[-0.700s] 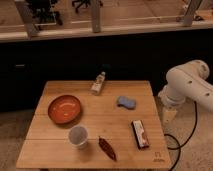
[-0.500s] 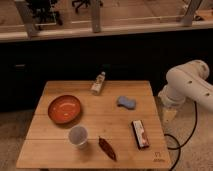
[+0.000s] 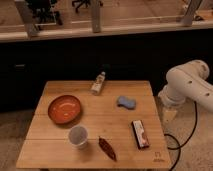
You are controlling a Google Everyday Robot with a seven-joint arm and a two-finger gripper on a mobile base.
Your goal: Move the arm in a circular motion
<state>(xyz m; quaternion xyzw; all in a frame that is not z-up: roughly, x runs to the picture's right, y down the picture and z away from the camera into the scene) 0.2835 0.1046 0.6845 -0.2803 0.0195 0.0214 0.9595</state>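
The arm [image 3: 189,85] hangs right of the table [image 3: 100,116], gripper [image 3: 170,114] low beside the edge; I cannot tell if it is open. Swing the circle slowly, away from the table.

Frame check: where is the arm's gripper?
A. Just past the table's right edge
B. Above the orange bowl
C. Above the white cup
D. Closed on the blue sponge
A: the gripper hangs below the white arm, just beyond the right edge of the table, touching nothing on the tabletop.
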